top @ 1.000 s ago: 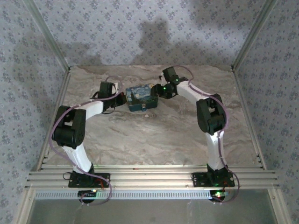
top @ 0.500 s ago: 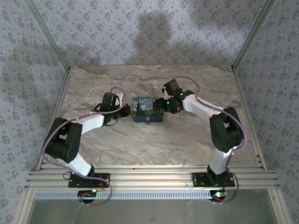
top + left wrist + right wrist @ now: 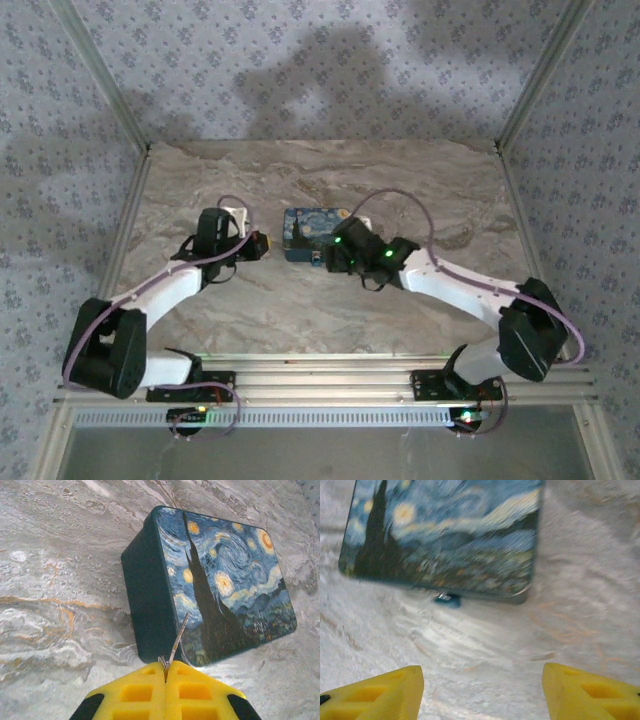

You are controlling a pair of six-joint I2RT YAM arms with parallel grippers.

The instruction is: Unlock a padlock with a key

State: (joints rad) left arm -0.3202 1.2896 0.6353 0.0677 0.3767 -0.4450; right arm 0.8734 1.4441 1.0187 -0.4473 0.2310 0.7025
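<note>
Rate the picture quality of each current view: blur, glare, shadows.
Top external: fairly sharp, with large soft shadows on the back wall. Left wrist: crisp on the blue box and the thin key pinched in the shut left gripper; mild glare on the table by the box. Right wrist: blurred throughout, the box's painting smeared, the table washed pale.

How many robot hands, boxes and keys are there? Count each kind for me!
Robot hands: 2 (left hand, right hand)
Painted blue box: 1
Key: 1
Small blue piece at the box's edge: 1
Total: 5
</note>
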